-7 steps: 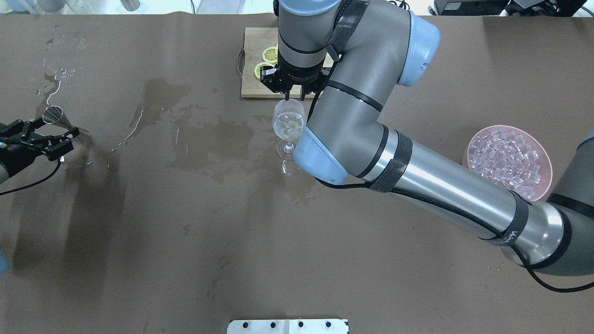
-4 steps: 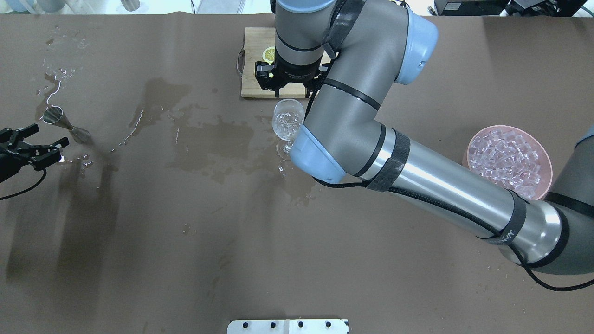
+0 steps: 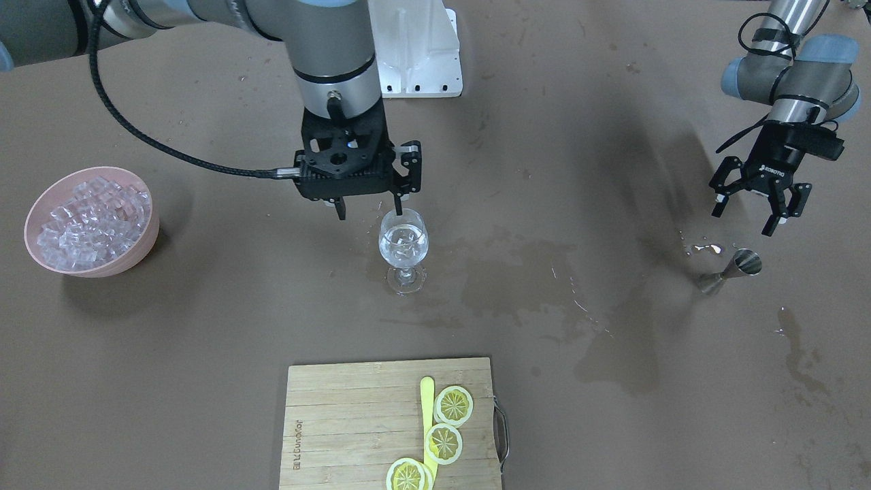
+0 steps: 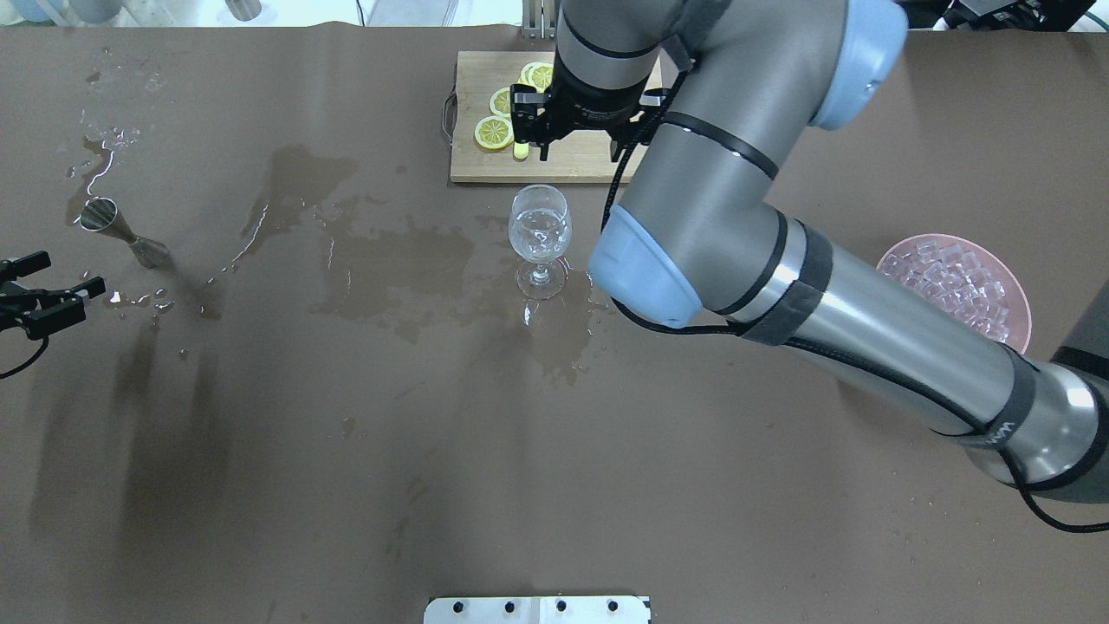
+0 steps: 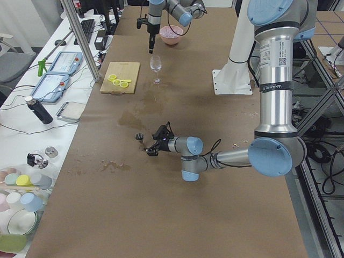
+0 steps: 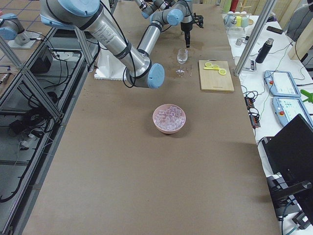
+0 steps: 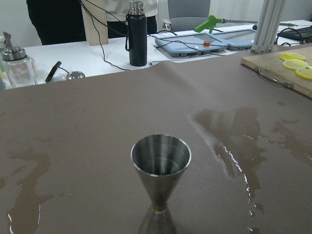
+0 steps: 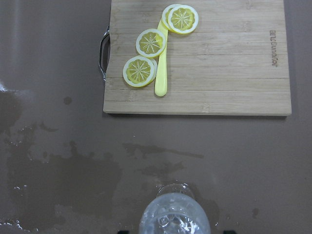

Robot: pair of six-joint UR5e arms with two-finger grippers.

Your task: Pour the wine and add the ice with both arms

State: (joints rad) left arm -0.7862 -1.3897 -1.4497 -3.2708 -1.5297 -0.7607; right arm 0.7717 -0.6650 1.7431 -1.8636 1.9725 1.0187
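The wine glass (image 3: 404, 246) stands upright near the middle of the desk (image 4: 346, 485), a little toward the edge away from the robot. It holds clear contents with whitish glints, but ice and wine cannot be told apart inside it. The right wrist view cuts the glass off at its bottom edge. The right gripper (image 3: 369, 207) hangs above the glass, spread wide and empty, one fingertip over the rim. Its arm hides part of the cutting board (image 4: 472, 156) in the overhead view. More ice (image 3: 92, 221) fills a pink bowl (image 3: 41, 255) toward the desk's right end; the arm partly covers it from overhead. The left gripper (image 3: 744, 218), also spread wide and empty, hovers near the left end, apart from the upright steel jigger (image 3: 731, 271); overhead, the frame edge cuts it off. Whether the jigger holds liquid is unclear. Wet patches (image 4: 407, 260) darken the desk between jigger and glass.
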